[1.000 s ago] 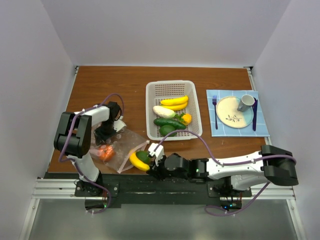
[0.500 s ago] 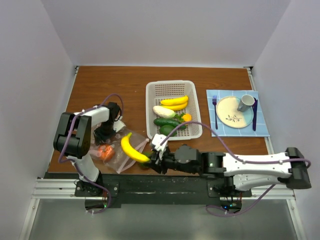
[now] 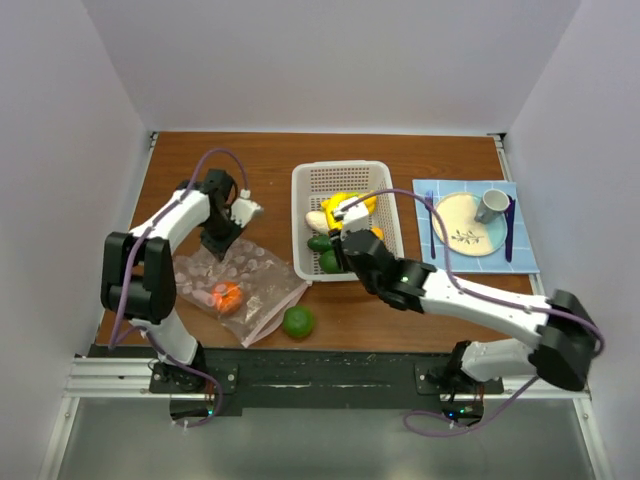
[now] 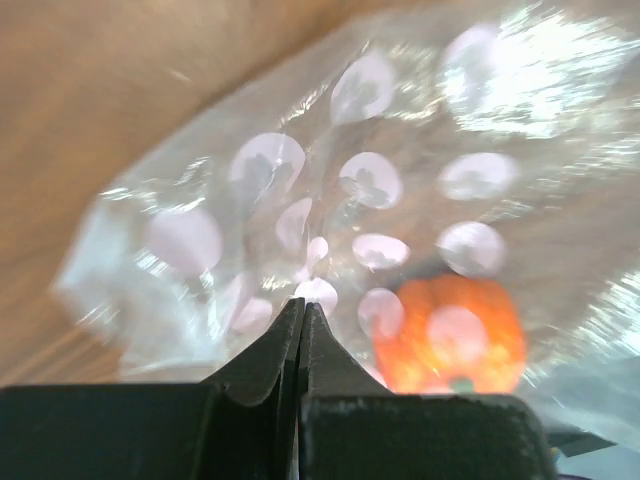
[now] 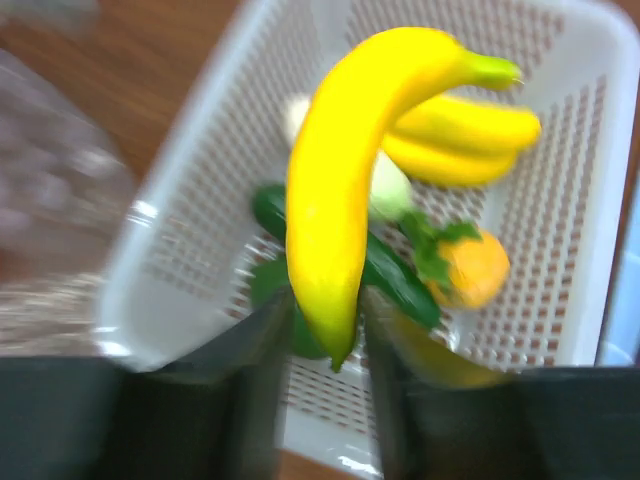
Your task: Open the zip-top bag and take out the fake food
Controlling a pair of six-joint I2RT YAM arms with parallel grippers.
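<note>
One banana (image 5: 335, 190) in right gripper (image 5: 322, 325); left gripper (image 4: 301, 308) pinches bag (image 4: 300, 190) holding one tomato (image 4: 450, 335).

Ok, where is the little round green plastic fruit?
In the top view, the round green plastic fruit lies on the brown wooden table near its front edge, just right of the clear dotted zip-top bag.

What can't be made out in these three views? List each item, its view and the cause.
- The zip-top bag: whether its zip is open. Top view, too small; left wrist view, blurred.
- The right gripper: whether it clamps the banana or merely flanks it. Right wrist view, motion blur.
- The basket: the food beneath the banana. Right wrist view, hidden by the banana.
</note>
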